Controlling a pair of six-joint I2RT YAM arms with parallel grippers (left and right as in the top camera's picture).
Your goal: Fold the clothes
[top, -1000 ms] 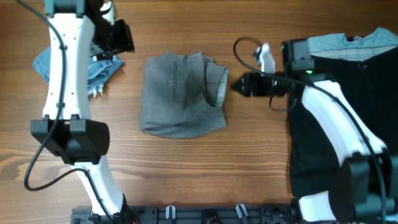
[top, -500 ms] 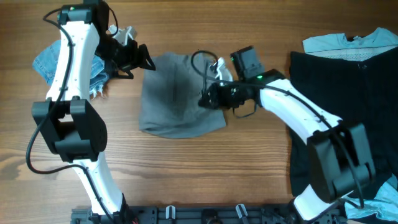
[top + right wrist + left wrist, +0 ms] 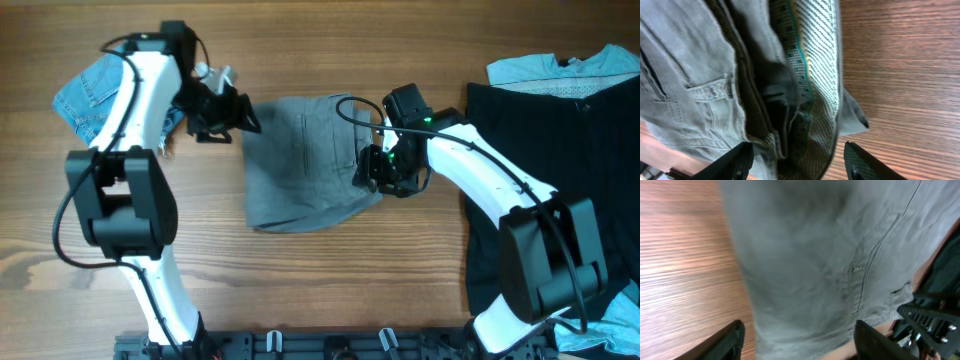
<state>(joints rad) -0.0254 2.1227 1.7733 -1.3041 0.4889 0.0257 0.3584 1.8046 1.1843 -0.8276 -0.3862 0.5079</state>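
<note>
At the far left of the table point(image 3: 400, 300) lie small denim shorts point(image 3: 88, 95), which we leave alone. Just right of them our left gripper point(image 3: 243, 118) hovers at the upper left edge of the grey shorts point(image 3: 305, 160). Its fingers point(image 3: 732, 339) are spread wide over the cloth with nothing pinched.

The grey shorts sit mid-table as a rumpled, partly folded bundle. We judge them light, soft and limp, likely to sag from any single pinch. They look stiffer only along the waistband point(image 3: 812, 90) and seams, so we would grip thick hems or waistband corners, one gripper to each side.

At the bundle's right edge our right gripper point(image 3: 372, 172) stands over the layered waistband, fingers point(image 3: 742, 159) apart on either side of the stack. We cannot tell whether they touch the cloth. Farther right lies a black garment point(image 3: 530, 150).

How many layers the bundle holds, and where the legs end, is hidden underneath. Both wrist views show mostly the grey shorts.
</note>
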